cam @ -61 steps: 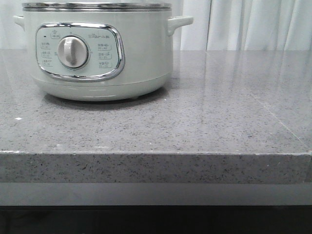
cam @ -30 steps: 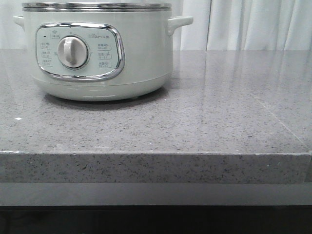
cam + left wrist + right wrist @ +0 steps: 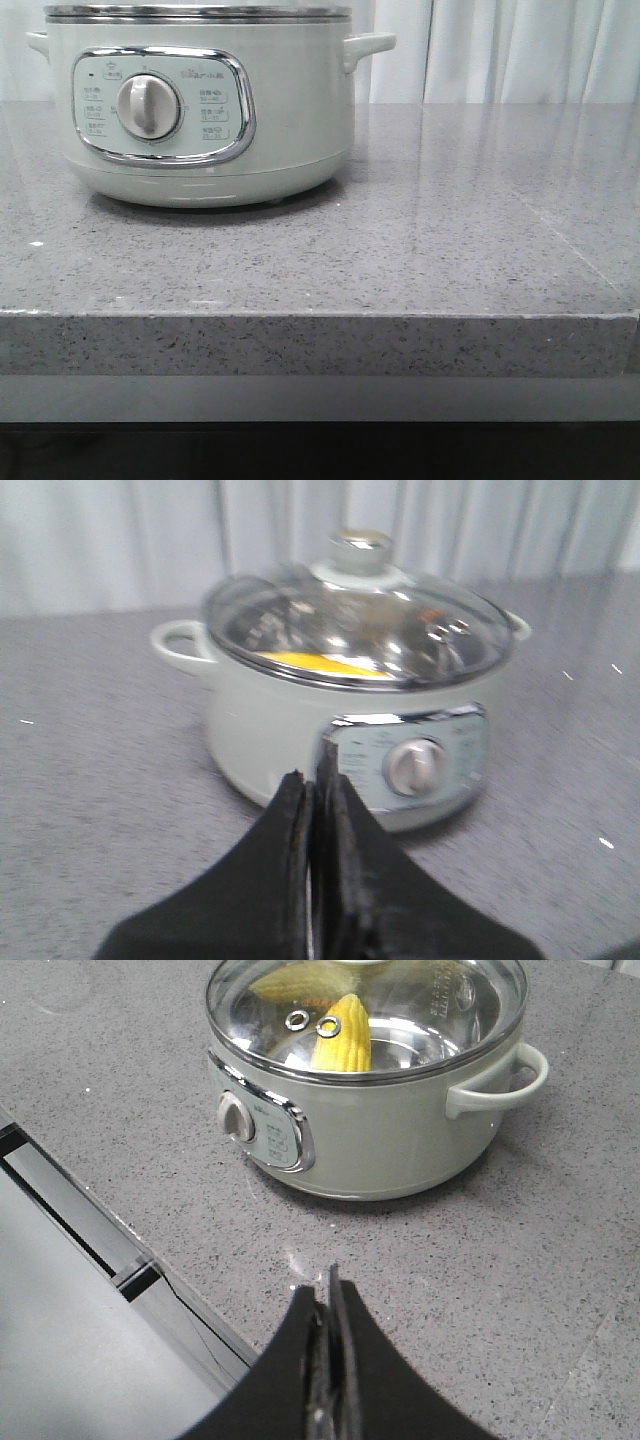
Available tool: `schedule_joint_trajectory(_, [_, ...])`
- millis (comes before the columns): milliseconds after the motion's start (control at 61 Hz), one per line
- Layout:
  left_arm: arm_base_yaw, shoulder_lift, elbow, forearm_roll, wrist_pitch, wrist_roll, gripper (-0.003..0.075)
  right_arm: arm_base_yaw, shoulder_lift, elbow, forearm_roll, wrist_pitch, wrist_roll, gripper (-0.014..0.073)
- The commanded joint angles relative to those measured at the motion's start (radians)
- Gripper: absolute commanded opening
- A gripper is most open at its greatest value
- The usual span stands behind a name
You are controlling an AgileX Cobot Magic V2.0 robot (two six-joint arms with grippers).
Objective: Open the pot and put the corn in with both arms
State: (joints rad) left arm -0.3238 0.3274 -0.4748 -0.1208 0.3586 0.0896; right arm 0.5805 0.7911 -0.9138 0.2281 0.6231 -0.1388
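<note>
- The left gripper (image 3: 312, 785) has its fingers pressed together, holding nothing, and hangs above the counter (image 3: 100, 780).
- The pot (image 3: 350, 710) stands ahead of it, apart, with the glass lid (image 3: 355, 620) on.
- The right gripper (image 3: 328, 1285) is likewise pinched closed and empty.
- The pot (image 3: 370, 1110) sits ahead of it, well apart.
- The corn (image 3: 343, 1035) lies inside the pot under the lid (image 3: 365, 1010).
- The knob (image 3: 149, 106) faces the front camera.

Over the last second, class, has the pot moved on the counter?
No. In the front view the pot keeps its place against the counter's front edge and the curtain.
</note>
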Motion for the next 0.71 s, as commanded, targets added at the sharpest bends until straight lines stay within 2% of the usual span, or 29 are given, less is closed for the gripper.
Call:
schedule_joint_trajectory(0, [0.054,-0.074,0.056,-0.004,-0.135,-0.005,-0.002,0.001,-0.008,-0.025,0.009,-0.061,-0.009,-0.0065])
schedule_joint_trajectory(213, [0.162,-0.244,0.3,-0.013,-0.22,-0.005,-0.002,0.001,-0.008,-0.025,0.009,-0.061,-0.009,-0.0065])
schedule_joint_trajectory(443, [0.201,-0.342,0.482,-0.049,-0.387,-0.005,-0.002,0.001,-0.008,-0.025,0.009,-0.061,-0.009,-0.0065])
schedule_joint_trajectory(689, [0.213,-0.354,0.485,-0.049,-0.409,-0.005,-0.002,0.001,-0.008,-0.025,0.009,-0.057,-0.009,-0.0065])
